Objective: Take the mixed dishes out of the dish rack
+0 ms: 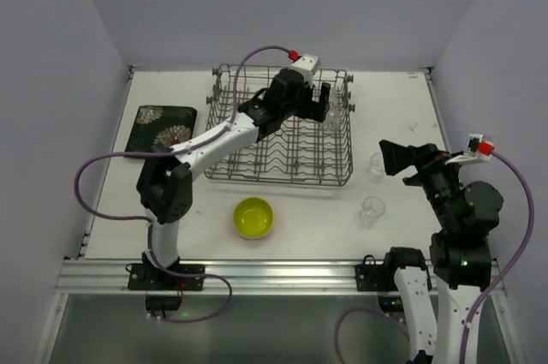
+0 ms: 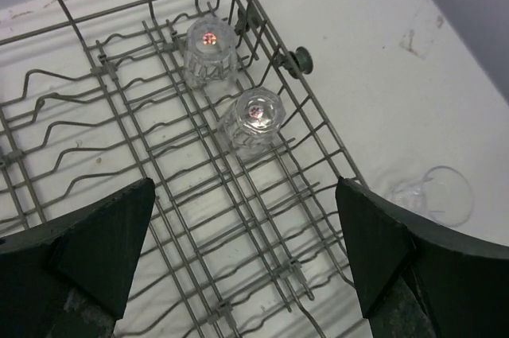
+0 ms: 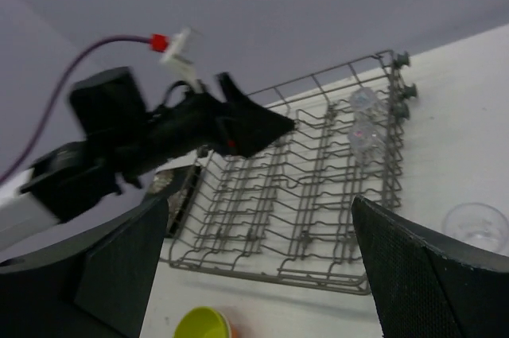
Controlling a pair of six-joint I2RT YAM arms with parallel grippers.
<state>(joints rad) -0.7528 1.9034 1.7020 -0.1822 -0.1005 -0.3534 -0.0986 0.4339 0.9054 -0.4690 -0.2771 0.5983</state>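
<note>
The right claw (image 1: 396, 158) hangs released over the right side of the desk (image 1: 308, 227), its two fingers spread wide, empty and touching nothing; in its own wrist view the fingers (image 3: 119, 266) frame the dish rack beyond. One clear glass (image 1: 372, 209) stands on the desk just nearer than it, and a second glass (image 1: 376, 165) stands just beside its tips. Farther in, the left claw (image 1: 323, 103) hovers over the right part of the dish rack (image 1: 282, 177), also released, jaws wide apart and holding nothing. Just ahead of its fingers (image 2: 103, 242), two more glasses, (image 2: 253, 119) and (image 2: 208, 50), stand on the wire floor close to the rack's right wall.

The right arm (image 1: 462, 210) is folded back close above its base, wrist pointing left across the desk; the left arm (image 1: 205, 146) stretches diagonally from its base at the near left, forearm out over the rack.

On the white desk, the yellow-green bowl (image 1: 253, 217) sits near the front edge, between the arm bases and apart from the rack; the rack lies in the middle toward the back. The flowered black plate (image 1: 163, 128) lies flat on the desk to the rack's left, partly under the left arm; pale lilac walls (image 1: 282, 4) close the desk on three sides.
</note>
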